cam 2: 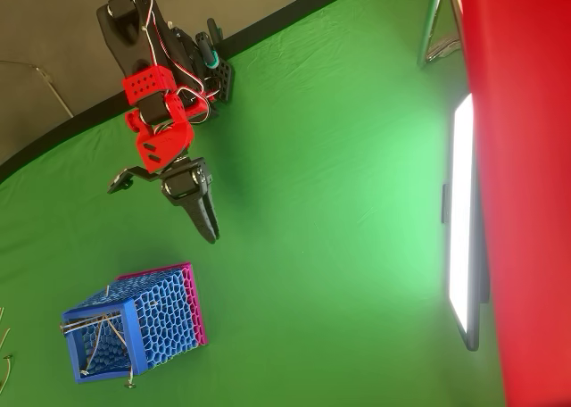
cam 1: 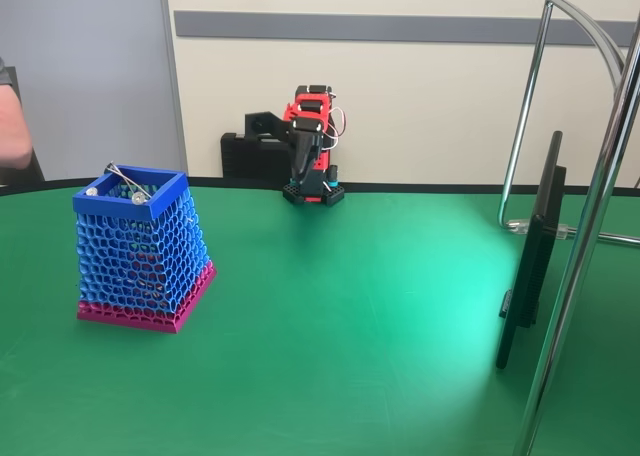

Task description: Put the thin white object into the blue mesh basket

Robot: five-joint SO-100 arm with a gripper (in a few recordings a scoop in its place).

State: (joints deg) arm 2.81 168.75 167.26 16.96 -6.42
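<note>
- Green table cover (cam 1: 330, 356) fills the foreground of the fixed view and runs back to the wall; it is the largest thing in both views.
- Chrome stand tubes (cam 1: 585, 246) rise at the right edge of the fixed view, close to the camera.
- Flat dark screen (cam 1: 532, 251) stands upright on the table on the right, seen edge-on in the fixed view; from overhead its face (cam 2: 461, 215) glows white.
- Red and black arm (cam 1: 312, 146) sits at the far edge of the table against the wall, folded over its base. In the overhead view it lies upper left, reaching towards the basket.
- Blue mesh basket (cam 1: 140, 251) stands upright on the left of the table, well apart from the arm, magenta band at the bottom. Overhead it sits lower left (cam 2: 169, 318).
- Gripper (cam 2: 207, 220) reaches out over the cover, closer to level than straight down, between arm base and basket, clear of the basket rim. Jaws look closed or nearly so, dark fingers together in a single taper; nothing visible between them.
- Thin sticks (cam 1: 128, 183) lie across the basket's open top, some with round silver tips. Overhead, several thin pale lines cross inside the rim (cam 2: 94, 322).
- Thin white object: cannot tell it apart from the other sticks at the basket; too fine to resolve in either view.
- Person's arm (cam 1: 12, 126) shows at the left edge of the fixed view.
</note>
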